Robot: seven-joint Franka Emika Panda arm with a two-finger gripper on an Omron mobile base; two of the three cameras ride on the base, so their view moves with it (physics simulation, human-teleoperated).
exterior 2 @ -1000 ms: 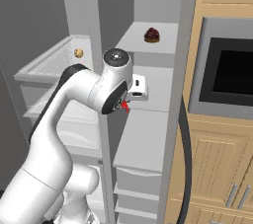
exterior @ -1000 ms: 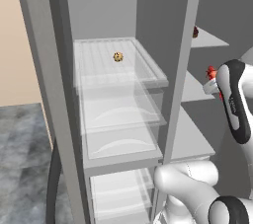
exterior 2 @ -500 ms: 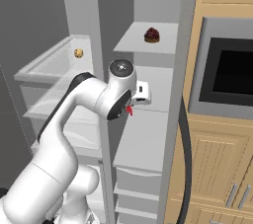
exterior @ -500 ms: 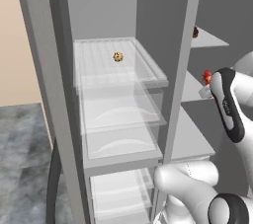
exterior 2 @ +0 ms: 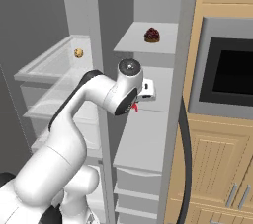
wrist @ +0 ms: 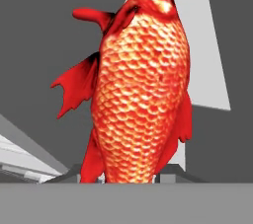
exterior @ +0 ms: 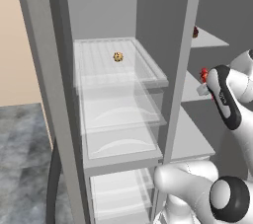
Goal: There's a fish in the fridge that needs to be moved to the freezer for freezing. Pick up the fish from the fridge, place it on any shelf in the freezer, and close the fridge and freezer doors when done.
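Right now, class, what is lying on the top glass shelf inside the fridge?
One small round tan speckled ball lies on the top glass shelf, near its back. Nothing else shows there; the shelves below look bare.

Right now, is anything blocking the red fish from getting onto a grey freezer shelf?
Nothing visible does. The scaly red-orange fish sits in the pincer, still outside the narrow freezer section, in front of a flat light-grey shelf with bare space. The dark red-brown lump rests on the shelf higher up, out of the way.
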